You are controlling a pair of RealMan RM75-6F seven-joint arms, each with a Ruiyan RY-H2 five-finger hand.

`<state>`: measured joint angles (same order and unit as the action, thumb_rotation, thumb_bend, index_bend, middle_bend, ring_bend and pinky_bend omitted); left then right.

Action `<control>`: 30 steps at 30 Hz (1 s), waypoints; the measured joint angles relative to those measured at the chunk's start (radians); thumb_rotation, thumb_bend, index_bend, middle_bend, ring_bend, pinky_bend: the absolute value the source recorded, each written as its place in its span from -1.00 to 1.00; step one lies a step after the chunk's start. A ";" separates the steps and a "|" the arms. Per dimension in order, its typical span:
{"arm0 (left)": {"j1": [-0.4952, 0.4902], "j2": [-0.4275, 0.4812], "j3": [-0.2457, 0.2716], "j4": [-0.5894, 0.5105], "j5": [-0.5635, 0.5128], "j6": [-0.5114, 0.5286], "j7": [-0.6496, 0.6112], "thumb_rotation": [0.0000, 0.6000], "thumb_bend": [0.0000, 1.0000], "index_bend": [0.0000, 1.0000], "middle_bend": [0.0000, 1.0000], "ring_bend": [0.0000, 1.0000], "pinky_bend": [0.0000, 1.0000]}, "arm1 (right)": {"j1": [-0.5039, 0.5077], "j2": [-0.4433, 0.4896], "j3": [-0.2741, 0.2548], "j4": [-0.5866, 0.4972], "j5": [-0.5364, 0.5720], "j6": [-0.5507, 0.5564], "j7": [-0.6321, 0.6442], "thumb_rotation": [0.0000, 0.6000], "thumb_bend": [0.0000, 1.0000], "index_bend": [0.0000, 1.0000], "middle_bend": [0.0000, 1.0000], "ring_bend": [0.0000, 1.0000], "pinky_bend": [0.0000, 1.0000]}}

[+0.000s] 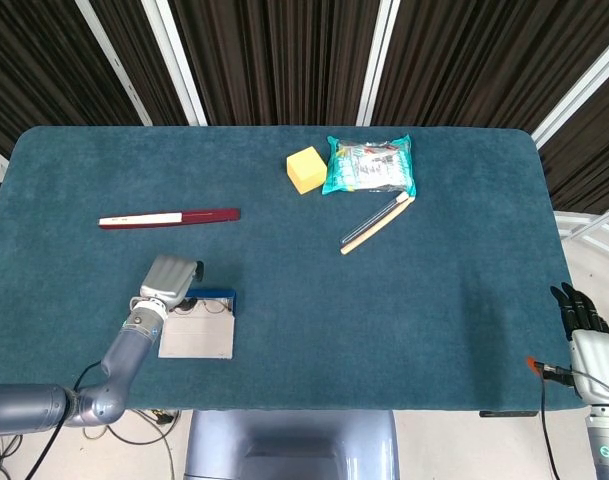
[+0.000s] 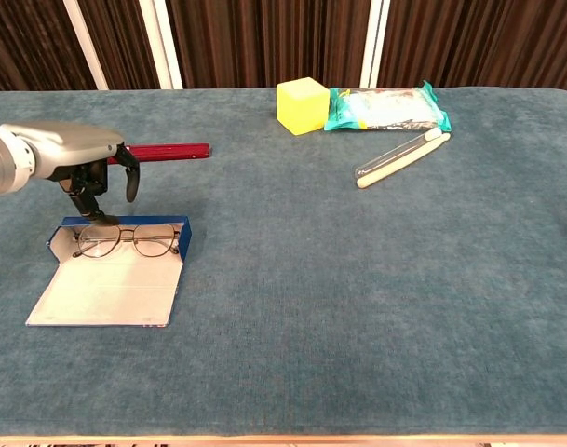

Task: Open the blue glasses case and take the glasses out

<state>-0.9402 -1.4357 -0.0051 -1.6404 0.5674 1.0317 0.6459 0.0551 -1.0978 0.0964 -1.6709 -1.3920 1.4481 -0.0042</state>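
Observation:
The blue glasses case (image 2: 123, 223) lies open near the table's front left, its pale flap (image 2: 106, 291) folded toward me. The thin-framed glasses (image 2: 127, 242) rest inside against the blue wall; they also show in the head view as glasses (image 1: 200, 307) in the case (image 1: 216, 295). My left hand (image 2: 89, 160) hovers just over the case's back left edge, fingers (image 2: 130, 183) apart and hanging down, holding nothing. One fingertip reaches down close to the blue rim. My right hand (image 1: 584, 312) hangs off the table's right edge, fingers straight, empty.
A dark red and white case (image 2: 134, 151) lies behind the left hand. A yellow block (image 2: 303, 104), a teal packet (image 2: 385, 108) and a clear tube with a pale stick (image 2: 399, 158) sit at the back middle. The table (image 2: 357, 307) is teal cloth.

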 measured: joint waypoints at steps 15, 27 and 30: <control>0.014 -0.036 -0.029 0.010 -0.072 0.006 0.033 1.00 -0.36 -0.08 1.00 0.82 0.87 | 0.000 0.002 0.000 -0.003 0.001 -0.002 0.001 1.00 -0.59 -1.00 -1.00 -1.00 -0.54; 0.018 -0.043 -0.043 0.021 -0.096 -0.011 0.040 1.00 -0.27 -0.03 1.00 0.82 0.87 | 0.000 0.002 -0.001 -0.005 0.001 -0.002 0.001 1.00 -0.59 -1.00 -1.00 -1.00 -0.54; 0.019 -0.045 -0.047 0.023 -0.099 -0.017 0.038 1.00 -0.22 -0.01 1.00 0.82 0.87 | 0.000 0.001 -0.001 -0.005 0.000 -0.001 0.000 1.00 -0.59 -1.00 -1.00 -1.00 -0.54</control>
<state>-0.9213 -1.4803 -0.0525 -1.6170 0.4686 1.0149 0.6839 0.0553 -1.0964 0.0958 -1.6756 -1.3920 1.4472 -0.0043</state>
